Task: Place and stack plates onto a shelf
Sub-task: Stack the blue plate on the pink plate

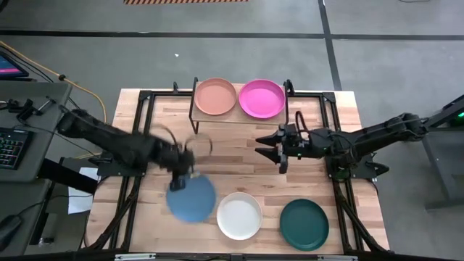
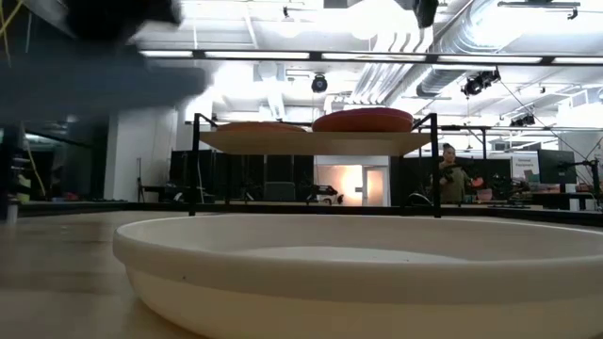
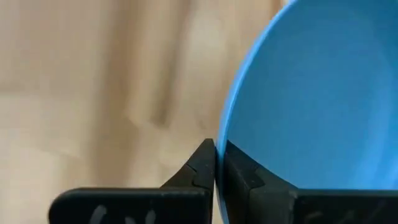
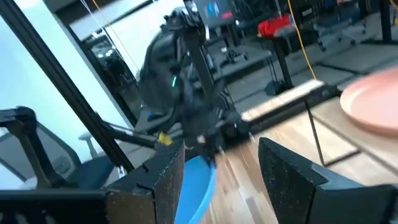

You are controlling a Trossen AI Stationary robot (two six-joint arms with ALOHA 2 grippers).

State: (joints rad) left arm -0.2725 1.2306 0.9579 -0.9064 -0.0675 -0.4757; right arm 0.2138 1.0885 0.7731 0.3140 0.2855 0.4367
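The shelf [image 1: 239, 116] stands at the table's far middle and carries the salmon plate [image 1: 215, 96] and the magenta plate [image 1: 262, 98] side by side. My left gripper [image 1: 179, 172] is over the table's near left and is shut on the light blue plate [image 1: 191, 197]. The white plate [image 1: 239, 215] and the dark green plate [image 1: 304, 225] lie flat near the near edge. My right gripper [image 1: 272, 148] hangs open just in front of the shelf and is empty. No red plate shows. My left gripper holds the light blue plate by its rim [image 3: 225, 134], pinched with one finger [image 3: 202, 165] on the outer side and the other on the inner face. The plate is lifted clear of the table and shows as a blur high in the low view [image 2: 94, 80].
Black frame rails [image 1: 330, 130] run round the tabletop. The white plate [image 2: 358, 273] fills the low view's foreground, with the shelf [image 2: 316, 141] behind it. Bare wood lies between the shelf and the near plates. A person [image 2: 452, 179] stands far off in the room.
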